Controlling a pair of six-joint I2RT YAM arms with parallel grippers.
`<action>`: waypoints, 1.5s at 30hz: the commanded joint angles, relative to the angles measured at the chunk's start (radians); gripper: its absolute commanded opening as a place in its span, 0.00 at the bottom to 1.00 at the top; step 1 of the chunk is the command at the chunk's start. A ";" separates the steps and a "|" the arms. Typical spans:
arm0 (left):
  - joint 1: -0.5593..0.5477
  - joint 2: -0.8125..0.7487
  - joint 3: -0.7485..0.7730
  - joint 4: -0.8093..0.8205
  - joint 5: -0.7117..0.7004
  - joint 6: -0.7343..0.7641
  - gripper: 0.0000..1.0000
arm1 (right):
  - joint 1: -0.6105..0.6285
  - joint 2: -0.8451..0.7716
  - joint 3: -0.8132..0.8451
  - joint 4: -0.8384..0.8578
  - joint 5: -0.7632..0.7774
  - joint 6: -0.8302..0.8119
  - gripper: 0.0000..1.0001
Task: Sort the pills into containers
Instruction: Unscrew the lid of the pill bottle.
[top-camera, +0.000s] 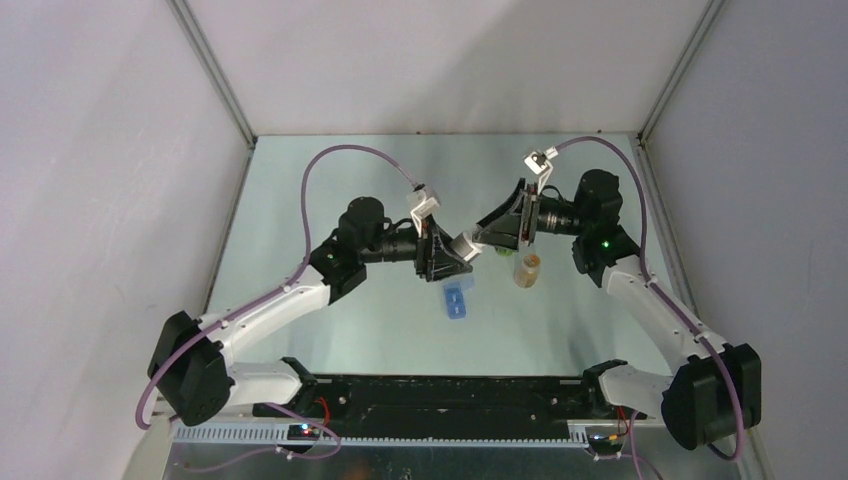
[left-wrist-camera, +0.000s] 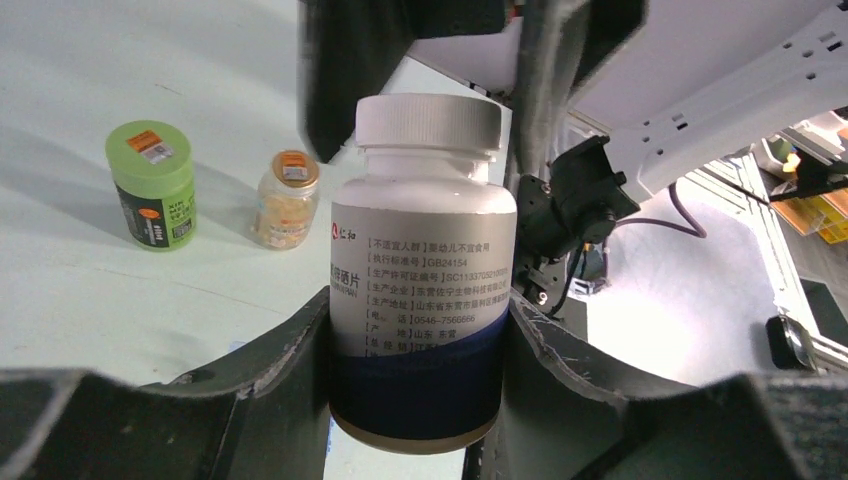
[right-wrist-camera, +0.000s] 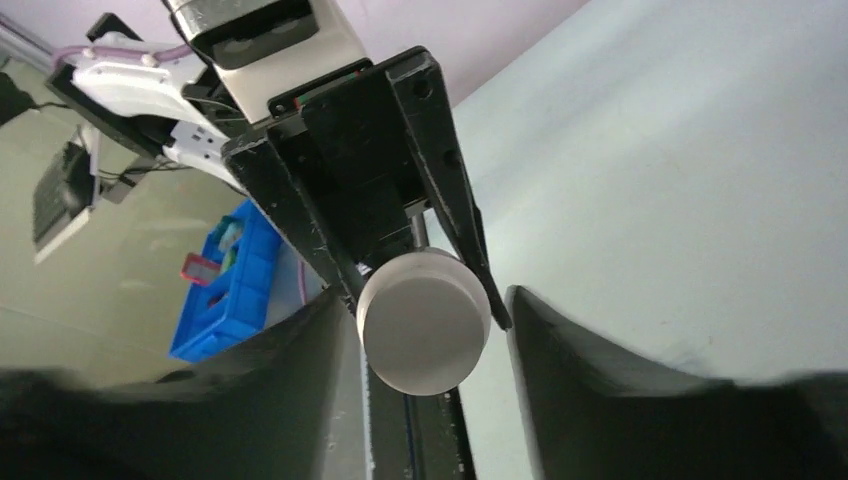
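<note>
Black-fingered left claw (left-wrist-camera: 418, 315) is clamped about the labelled body of the white pill bottle (left-wrist-camera: 420, 250), held over the surface (top-camera: 560, 330) and judged light, rigid, slick; its cap (left-wrist-camera: 428, 120), the proper purchase, is closely flanked by the right claw (right-wrist-camera: 425, 300), contact unconfirmed.

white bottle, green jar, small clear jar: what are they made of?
The white bottle looks like opaque matte plastic, with a printed wrap label. The green jar looks like smooth opaque plastic with a slight sheen. The clear jar is see-through, pale contents showing; plastic or glass, can't tell.
</note>
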 joint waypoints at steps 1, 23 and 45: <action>0.002 -0.053 -0.016 0.074 0.054 -0.006 0.00 | -0.015 -0.027 -0.002 0.052 -0.001 -0.078 0.91; 0.003 -0.048 -0.017 0.057 -0.177 -0.008 0.00 | 0.254 -0.126 0.068 -0.323 0.883 0.228 0.67; 0.001 -0.104 -0.010 0.085 -0.026 0.001 0.00 | 0.116 -0.170 0.086 -0.193 0.418 -0.162 0.98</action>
